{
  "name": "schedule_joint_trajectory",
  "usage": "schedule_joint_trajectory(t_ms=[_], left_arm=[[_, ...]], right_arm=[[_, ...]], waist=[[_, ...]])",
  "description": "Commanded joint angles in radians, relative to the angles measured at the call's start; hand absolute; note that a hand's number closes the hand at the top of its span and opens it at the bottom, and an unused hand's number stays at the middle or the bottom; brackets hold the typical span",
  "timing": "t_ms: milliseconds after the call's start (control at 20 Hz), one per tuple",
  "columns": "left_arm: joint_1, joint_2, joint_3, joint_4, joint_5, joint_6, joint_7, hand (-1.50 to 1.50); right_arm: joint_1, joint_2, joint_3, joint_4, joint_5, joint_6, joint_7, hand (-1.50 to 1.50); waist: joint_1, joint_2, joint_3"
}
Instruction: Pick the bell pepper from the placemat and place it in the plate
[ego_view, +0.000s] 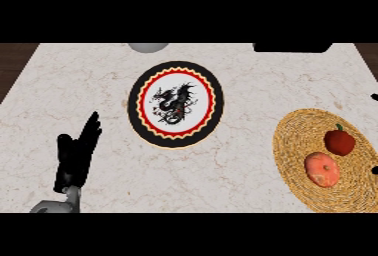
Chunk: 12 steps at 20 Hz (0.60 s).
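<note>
Left hand rests open, right hand barely seen; reach must take the red bell pepper, not the peach just beside it, off placemat toward plate.

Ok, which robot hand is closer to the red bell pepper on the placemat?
Right. Only a dark sliver of the right robot hand shows at the view's right edge, just past the bell pepper. The left robot hand rests far left, beyond the plate.

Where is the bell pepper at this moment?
In the head view, the red bell pepper lies at the right on the woven placemat, just above a pink fruit, right of the plate.
</note>
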Motion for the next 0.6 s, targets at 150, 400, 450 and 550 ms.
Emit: schedule_joint_trajectory(t_ms=[150,400,450,550], left_arm=[[-0.035,-0.047,0.005,0.078,-0.02,0.007,-0.04,0.0],[-0.035,-0.031,0.037,0.042,-0.027,-0.032,-0.001,0.0],[0.01,-0.081,-0.007,0.029,-0.065,0.019,-0.043,0.0],[0.053,-0.059,0.018,0.0,-0.043,-0.027,-0.045,0.0]], right_arm=[[-0.065,0.022,0.1,0.059,0.083,0.148,0.112,-1.5],[-0.152,0.065,0.065,0.116,0.139,0.227,0.155,-1.5],[-0.182,0.048,0.061,0.165,0.154,0.243,0.129,-1.5],[-0.118,0.067,0.035,0.159,0.185,0.208,0.077,-1.5]], waist=[[-0.008,0.001,0.001],[-0.007,-0.001,0.001],[-0.004,-0.001,0.001],[-0.008,-0.002,0.001]])
